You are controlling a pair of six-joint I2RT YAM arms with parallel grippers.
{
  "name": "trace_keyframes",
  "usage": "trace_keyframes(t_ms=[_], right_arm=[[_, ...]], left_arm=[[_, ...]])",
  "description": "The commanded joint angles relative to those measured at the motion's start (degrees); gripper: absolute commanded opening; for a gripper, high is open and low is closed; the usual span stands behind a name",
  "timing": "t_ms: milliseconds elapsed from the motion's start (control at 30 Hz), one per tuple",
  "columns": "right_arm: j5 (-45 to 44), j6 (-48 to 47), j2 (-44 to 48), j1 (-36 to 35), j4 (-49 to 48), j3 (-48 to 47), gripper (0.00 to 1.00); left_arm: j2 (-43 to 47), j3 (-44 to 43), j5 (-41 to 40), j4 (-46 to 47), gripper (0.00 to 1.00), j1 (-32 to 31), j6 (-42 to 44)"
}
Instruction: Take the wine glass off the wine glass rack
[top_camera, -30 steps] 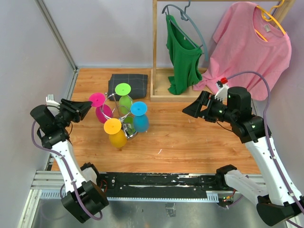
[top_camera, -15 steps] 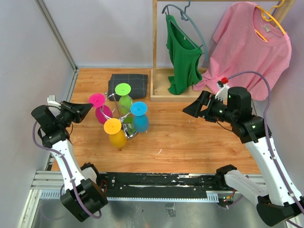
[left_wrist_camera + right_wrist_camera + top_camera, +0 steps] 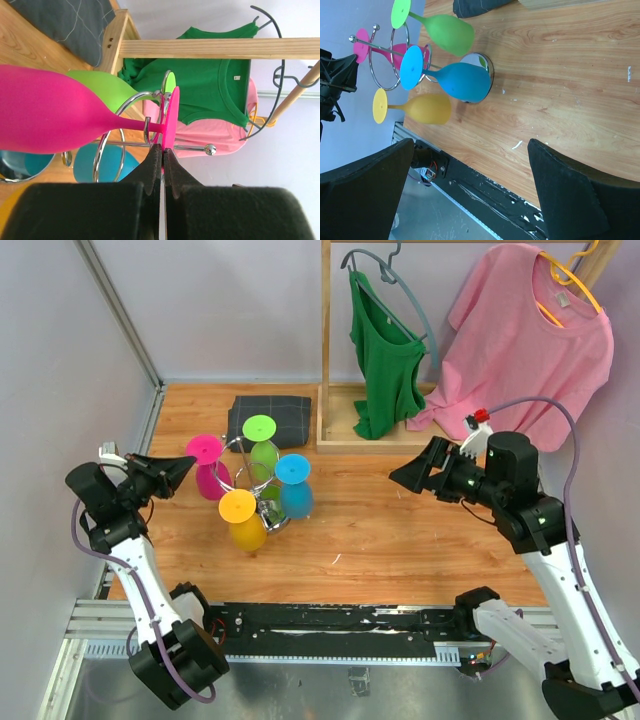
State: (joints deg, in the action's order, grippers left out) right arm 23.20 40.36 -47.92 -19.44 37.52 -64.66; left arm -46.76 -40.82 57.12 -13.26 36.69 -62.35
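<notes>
The wine glass rack (image 3: 268,512) is a silver wire stand on the wooden table, left of centre. Pink (image 3: 212,472), green (image 3: 263,450), blue (image 3: 295,492) and yellow (image 3: 244,522) wine glasses hang on it upside down. My left gripper (image 3: 187,467) is at the rack's left side. In the left wrist view the left gripper (image 3: 162,150) is shut on the edge of the pink wine glass's (image 3: 45,120) flat foot, whose stem sits in a wire loop (image 3: 146,131). My right gripper (image 3: 405,475) is open and empty, well right of the rack. The right wrist view shows the rack's base (image 3: 487,65).
A wooden clothes rack (image 3: 326,350) stands at the back with a green top (image 3: 385,355) and a pink T-shirt (image 3: 525,335) on hangers. A folded dark cloth (image 3: 268,418) lies behind the wine glass rack. A black rail (image 3: 330,620) runs along the near table edge.
My right arm has barely moved. My left gripper has just closed at the pink glass's foot, and the glasses have not moved.
</notes>
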Motion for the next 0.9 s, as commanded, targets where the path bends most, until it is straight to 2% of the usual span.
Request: trace_keyframes(t_ms=[0, 867], right_arm=[[-1.53, 0.57, 1.32, -1.44, -0.80, 0.66, 0.99], [-2.54, 1.30, 3.70, -1.42, 0.04, 1.02, 0.99]], left_arm=[[-0.14, -2.83, 2.56, 1.74, 0.00, 0.49, -3.73], [-3.84, -6.59, 0.64, 2.15, 0.00, 1.21, -4.14]])
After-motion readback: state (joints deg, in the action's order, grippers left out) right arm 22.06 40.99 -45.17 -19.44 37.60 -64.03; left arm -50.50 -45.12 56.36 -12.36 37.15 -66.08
